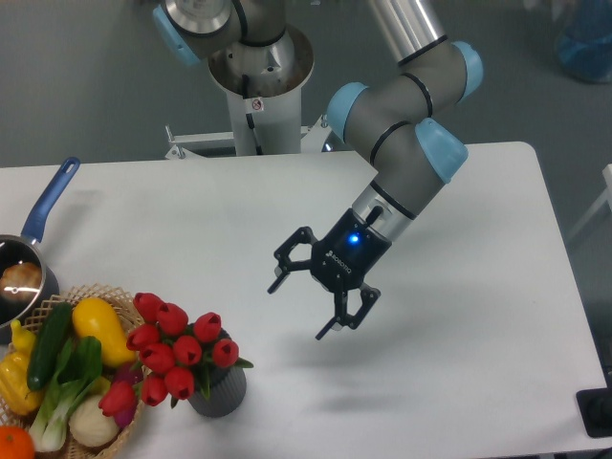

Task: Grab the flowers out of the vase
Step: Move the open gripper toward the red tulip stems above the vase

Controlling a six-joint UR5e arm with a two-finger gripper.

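Standing upright in the vase (217, 390) near the table's (287, 220) front left, the flowers (177, 349) point their red buds up, fanning leftward (toward the wicker basket (57, 382) beside them). The gripper (298, 308) hangs well apart to the right, fingers spread wide, holding nothing.
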